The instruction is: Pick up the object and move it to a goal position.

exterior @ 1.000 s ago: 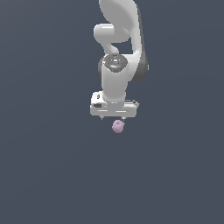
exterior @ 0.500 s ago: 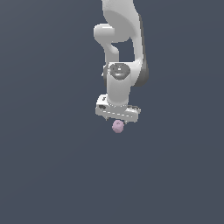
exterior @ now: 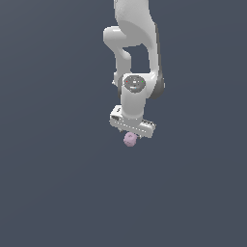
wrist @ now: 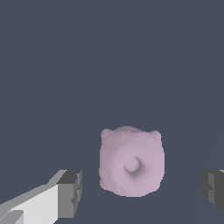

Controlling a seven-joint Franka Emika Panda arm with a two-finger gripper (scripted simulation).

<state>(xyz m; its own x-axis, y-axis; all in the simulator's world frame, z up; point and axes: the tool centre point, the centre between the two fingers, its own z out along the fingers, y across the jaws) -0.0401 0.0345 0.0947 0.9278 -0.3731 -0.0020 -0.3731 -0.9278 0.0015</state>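
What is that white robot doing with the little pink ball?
A white robot arm is reaching down over a small pink ball. Its gripper is right above the ball. The wrist view shows the fingers wide open, one on each side of the ball, with a gap on both sides. So it has not grabbed the ball yet. It looks ready to close on it and then carry it off.
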